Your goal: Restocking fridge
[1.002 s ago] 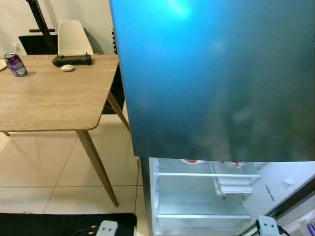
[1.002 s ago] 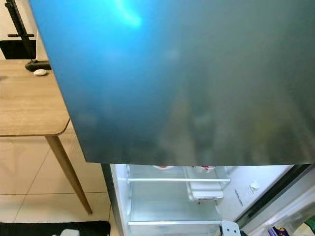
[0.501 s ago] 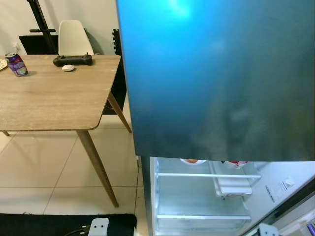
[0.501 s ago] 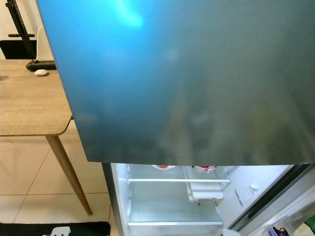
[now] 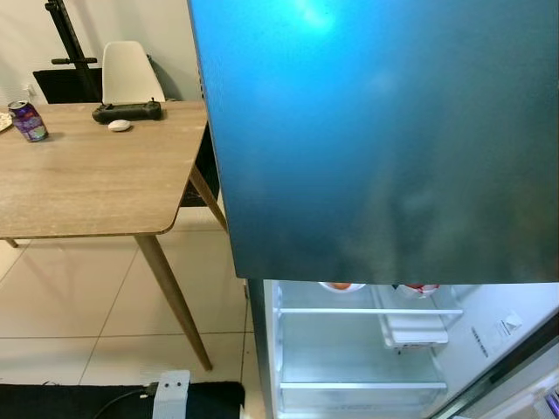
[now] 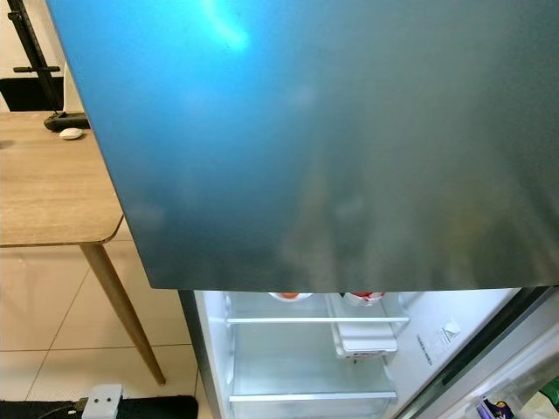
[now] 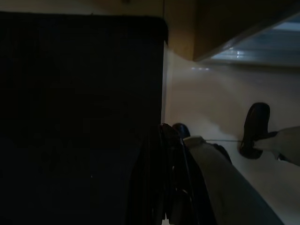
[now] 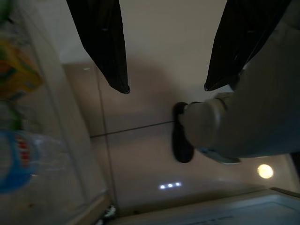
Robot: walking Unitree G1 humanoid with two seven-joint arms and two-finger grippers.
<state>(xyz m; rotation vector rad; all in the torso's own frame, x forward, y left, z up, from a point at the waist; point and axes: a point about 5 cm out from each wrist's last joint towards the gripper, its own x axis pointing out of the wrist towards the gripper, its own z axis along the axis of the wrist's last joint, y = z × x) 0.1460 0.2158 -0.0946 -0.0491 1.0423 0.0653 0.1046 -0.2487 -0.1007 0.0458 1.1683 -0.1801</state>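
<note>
Hanging over pale floor tiles, right gripper (image 8: 166, 89) with two black fingers (image 8: 105, 42) spread wide, nothing between them; beyond, one dark shoe (image 8: 180, 136) and, to one side, door bins with one blue-labelled bottle (image 8: 18, 157). Left gripper (image 7: 171, 187) dark, cannot tell its state. From the head: fridge (image 5: 367, 349) open below one blue door (image 5: 376, 131), two clear shelves; beside it one wooden table (image 5: 87, 183) bearing one can (image 5: 28, 120).
</note>
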